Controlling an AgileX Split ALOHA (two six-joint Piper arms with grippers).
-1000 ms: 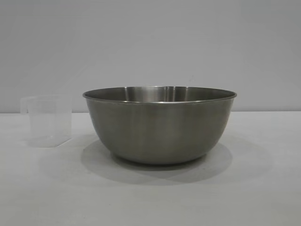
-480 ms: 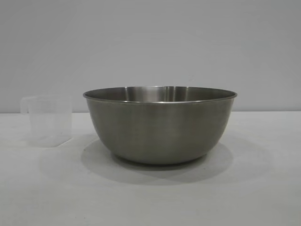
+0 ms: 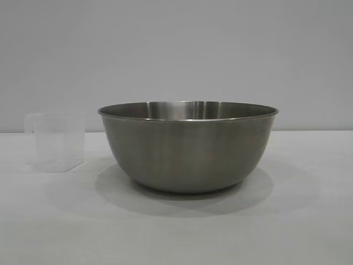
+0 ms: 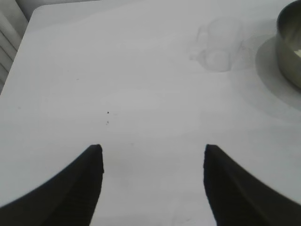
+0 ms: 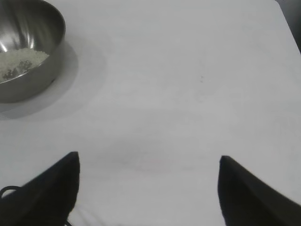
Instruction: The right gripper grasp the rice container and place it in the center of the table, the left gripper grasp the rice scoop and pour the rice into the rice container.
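The rice container, a large steel bowl, stands on the white table at the centre of the exterior view. Rice lies inside it in the right wrist view, where the bowl is far off. The rice scoop, a translucent cup, stands upright to the bowl's left and looks empty; it also shows in the left wrist view next to the bowl's edge. My left gripper is open and empty, well back from the scoop. My right gripper is open and empty, away from the bowl.
A grey wall stands behind the table. The table's far edge and rounded corner show in the left wrist view, and another corner in the right wrist view. Neither arm shows in the exterior view.
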